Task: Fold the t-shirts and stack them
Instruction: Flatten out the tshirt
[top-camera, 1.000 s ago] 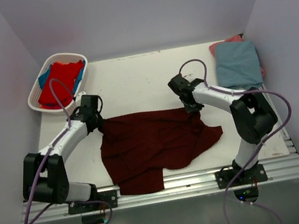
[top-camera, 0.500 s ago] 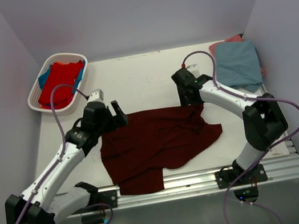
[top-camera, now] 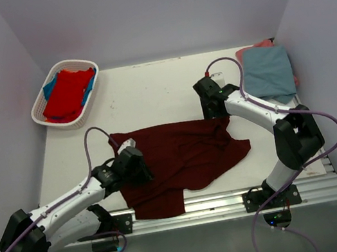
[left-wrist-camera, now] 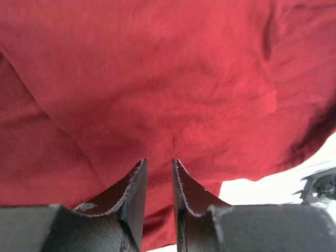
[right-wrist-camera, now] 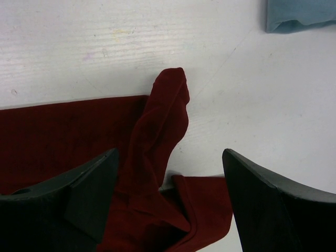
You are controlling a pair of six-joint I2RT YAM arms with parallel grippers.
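white table (top-camera: 149,90): left claw (left-wrist-camera: 158,161) narrowly apart, seemingly above maroon t-shirt (top-camera: 180,153); right claw (right-wrist-camera: 169,155) wide apart.

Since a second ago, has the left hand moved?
Yes. The left hand has pulled back toward the near edge, away from the basket, now over the maroon shirt.
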